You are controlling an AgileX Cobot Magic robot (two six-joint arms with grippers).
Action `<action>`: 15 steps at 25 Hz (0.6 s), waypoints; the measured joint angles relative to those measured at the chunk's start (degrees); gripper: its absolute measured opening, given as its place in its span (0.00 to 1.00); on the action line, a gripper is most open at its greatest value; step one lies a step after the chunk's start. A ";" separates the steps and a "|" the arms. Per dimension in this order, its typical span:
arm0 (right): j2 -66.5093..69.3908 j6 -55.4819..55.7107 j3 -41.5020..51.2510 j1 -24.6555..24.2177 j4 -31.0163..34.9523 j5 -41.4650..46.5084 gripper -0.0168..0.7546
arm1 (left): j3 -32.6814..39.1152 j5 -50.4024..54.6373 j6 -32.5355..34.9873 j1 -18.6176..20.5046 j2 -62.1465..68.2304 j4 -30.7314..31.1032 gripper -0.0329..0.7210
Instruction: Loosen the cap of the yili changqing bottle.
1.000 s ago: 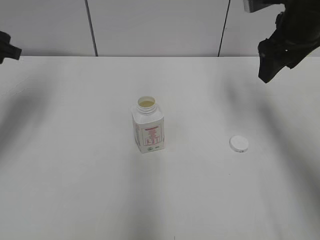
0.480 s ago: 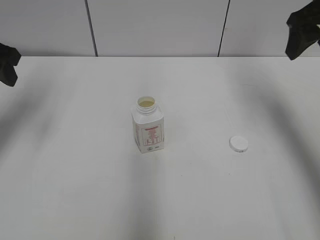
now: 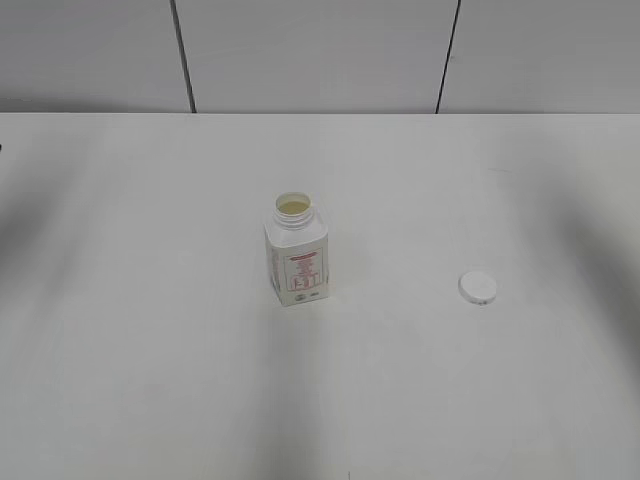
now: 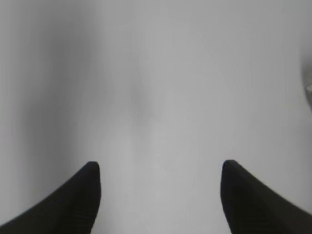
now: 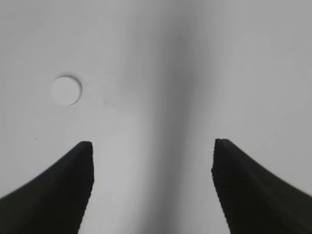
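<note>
Table point(image 3: 150, 380), white and broad, fills the exterior view, and neither arm shows there. Near its middle the yili changqing bottle point(image 3: 296, 258) stands upright, its neck open and a pale surface visible inside the mouth. The cap point(image 3: 478, 287) lies flat on the table, well apart from the bottle at about its four o'clock. In the right wrist view the right gripper point(image 5: 152, 146) hangs above the bare surface with its fingers spread wide and nothing between them; the cap point(image 5: 67, 90) sits at its ten o'clock, clear of both fingers. The left gripper point(image 4: 160, 170) is likewise spread wide over blank table, holding nothing.
</note>
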 joint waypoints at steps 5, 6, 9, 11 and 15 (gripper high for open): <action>-6.85 0.33 9.94 0.00 2.96 -3.34 0.79 | 5.12 -1.77 0.45 0.00 -6.48 -2.48 0.67; -8.26 0.39 12.38 0.00 3.11 -3.95 0.79 | 6.12 -1.82 0.50 0.00 -7.56 -3.01 0.67; -12.62 0.54 18.11 -0.05 3.25 -5.18 0.79 | 10.41 -1.93 0.50 0.00 -10.92 -3.84 0.67; -15.97 0.54 21.59 -0.05 3.25 -5.44 0.79 | 13.60 -1.93 0.50 0.00 -13.30 -3.96 0.67; -22.51 0.58 27.71 -0.05 3.25 -6.09 0.79 | 20.43 -2.02 0.52 0.00 -18.50 -4.01 0.67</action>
